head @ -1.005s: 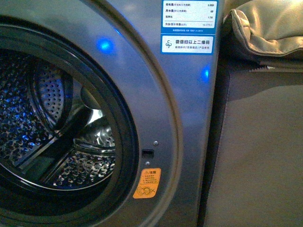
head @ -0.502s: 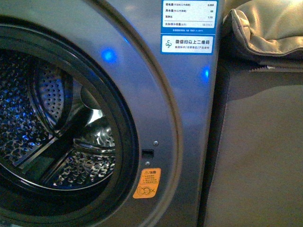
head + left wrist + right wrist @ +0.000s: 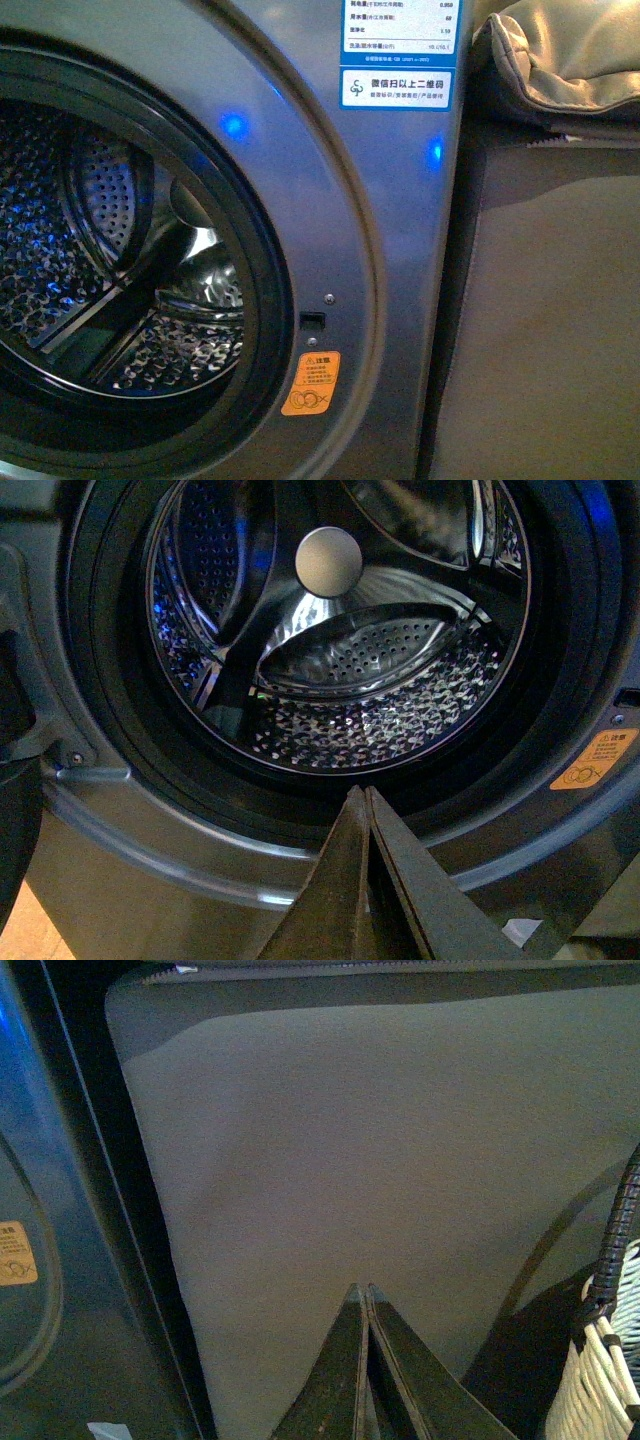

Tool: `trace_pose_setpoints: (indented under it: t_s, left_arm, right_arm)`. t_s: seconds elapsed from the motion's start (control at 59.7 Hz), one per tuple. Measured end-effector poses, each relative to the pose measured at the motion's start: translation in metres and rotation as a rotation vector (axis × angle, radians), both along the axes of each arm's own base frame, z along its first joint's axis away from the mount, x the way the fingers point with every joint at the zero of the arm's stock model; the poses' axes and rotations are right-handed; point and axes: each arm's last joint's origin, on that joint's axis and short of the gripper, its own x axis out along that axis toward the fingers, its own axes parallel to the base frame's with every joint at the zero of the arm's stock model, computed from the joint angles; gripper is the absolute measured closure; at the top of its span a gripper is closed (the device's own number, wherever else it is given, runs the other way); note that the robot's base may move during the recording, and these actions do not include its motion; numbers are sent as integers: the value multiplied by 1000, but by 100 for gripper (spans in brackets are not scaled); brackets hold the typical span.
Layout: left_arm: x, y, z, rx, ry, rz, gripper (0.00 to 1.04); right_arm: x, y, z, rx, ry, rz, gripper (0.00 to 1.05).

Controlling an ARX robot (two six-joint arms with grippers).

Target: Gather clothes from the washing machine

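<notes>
The grey washing machine (image 3: 400, 250) fills the front view, its black-rimmed porthole (image 3: 270, 300) open onto the perforated steel drum (image 3: 100, 220). A blue-white label (image 3: 395, 50) and an orange sticker (image 3: 312, 385) sit on its front. In the left wrist view the drum (image 3: 370, 680) looks empty; no dark garment shows in any view. My left gripper (image 3: 362, 795) is shut and empty, just in front of the porthole's lower rim. My right gripper (image 3: 362, 1292) is shut and empty, facing a plain grey-brown surface (image 3: 380, 1140) beside the machine (image 3: 60, 1260).
A beige cushion (image 3: 560, 60) lies on top of the grey-brown surface (image 3: 550, 320) to the right of the machine. A woven basket (image 3: 610, 1360) with a dark handle stands close beside my right gripper.
The front view has drifted slightly, so the label and porthole sit a little higher. Nothing in the drum has changed.
</notes>
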Motion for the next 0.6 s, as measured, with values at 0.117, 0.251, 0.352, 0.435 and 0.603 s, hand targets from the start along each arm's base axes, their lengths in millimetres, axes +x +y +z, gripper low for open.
trace_pose_setpoints:
  t_s: [0.117, 0.251, 0.352, 0.435, 0.603]
  left_arm:
    - [-8, 0, -9, 0, 22, 0, 101]
    - [-12, 0, -8, 0, -10, 2, 101]
    - [-12, 0, -8, 0, -11, 1, 101]
    - [-12, 0, -8, -2, -10, 1, 100]
    - [-12, 0, -8, -1, -10, 1, 68]
  right_arm:
    - [0, 0, 0, 0, 0, 0, 102]
    - [0, 0, 0, 0, 0, 0, 102]
    - [0, 0, 0, 0, 0, 0, 102]
    - [0, 0, 0, -2, 0, 0, 93]
    - [0, 0, 0, -1, 0, 0, 62]
